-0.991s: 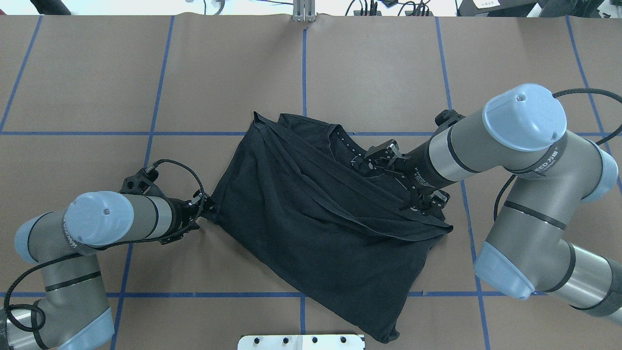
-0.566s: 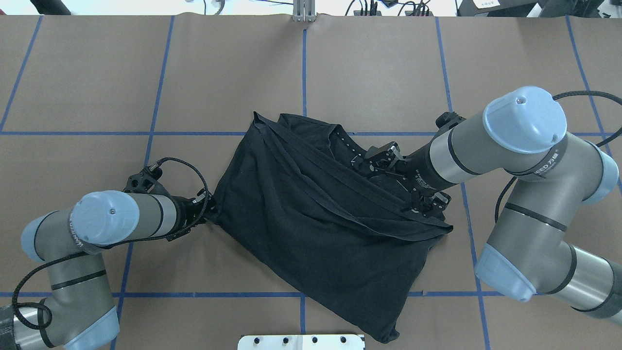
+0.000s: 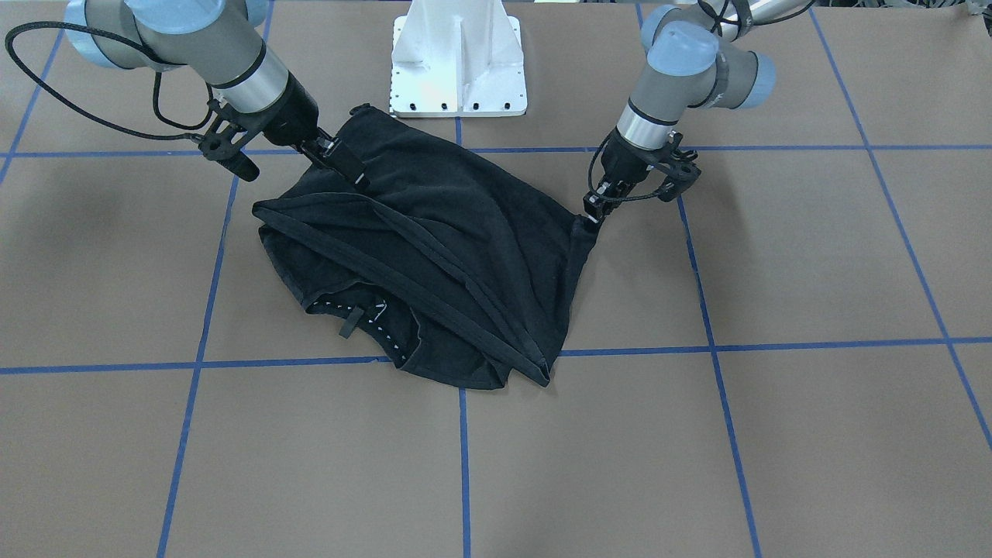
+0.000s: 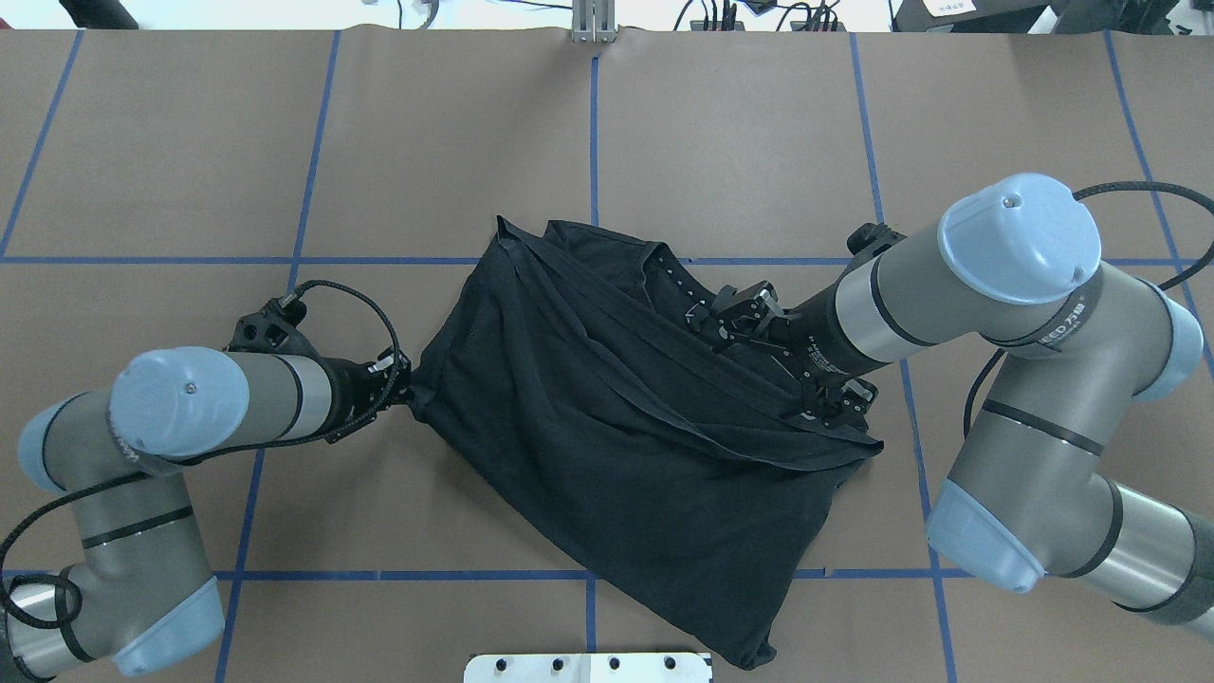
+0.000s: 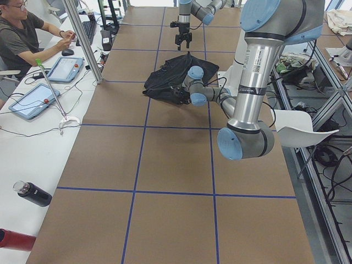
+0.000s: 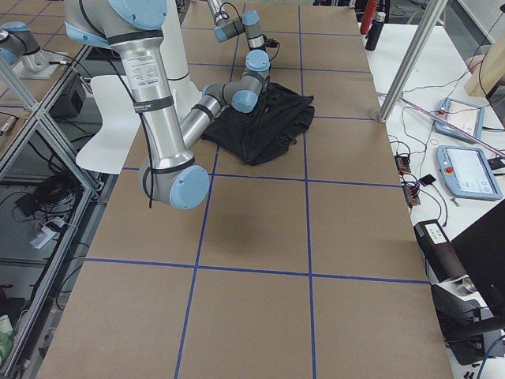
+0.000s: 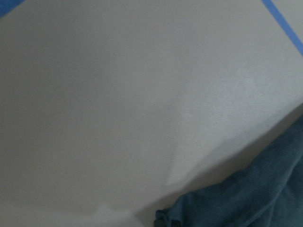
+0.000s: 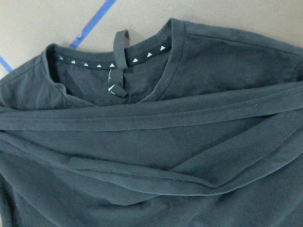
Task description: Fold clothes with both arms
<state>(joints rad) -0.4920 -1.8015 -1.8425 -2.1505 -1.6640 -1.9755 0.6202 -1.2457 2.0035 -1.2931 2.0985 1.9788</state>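
- Vs 1 s ago: L arm [image 4: 180, 408] has pulled back toward its own table end, elbow cap further out. The T-shirt [image 4: 607, 427] corner got dragged a bit w/ it. R arm [image 4: 910, 294] barely shifted.
- L gripper [image 3: 590, 214]: clamped on the shirt's side corner, fabric drawn to a point at the tips. L wrist cam shows only the bunched corner + bare table.
- R gripper [image 3: 347, 164]: open, high over the shirt's other side, tips clear of the fabric. It's neither pinching nor resting.
- T-shirt sits at table centre btw the two grippers, crumpled, plain black side up, hem bands running diagonally across it.
- Collar [image 8: 120, 47] is on the operators' side, w/ white triangle marks + a hang loop.
- One shirt corner lies just beside the white pedestal base [image 3: 459, 62].
- Surface: brown table cover [image 4: 190, 142] w/ a blue tape grid [image 4: 313, 190].
- Room: a person [image 5: 22, 33] is seated at a white side bench [image 5: 33, 148] along the operators' side.
- On the bench: tablet-type pendants [image 5: 65, 69], a black bottle [image 5: 33, 193], loose cables.
- Metal posts [image 6: 410, 55] stand at the bench edge.
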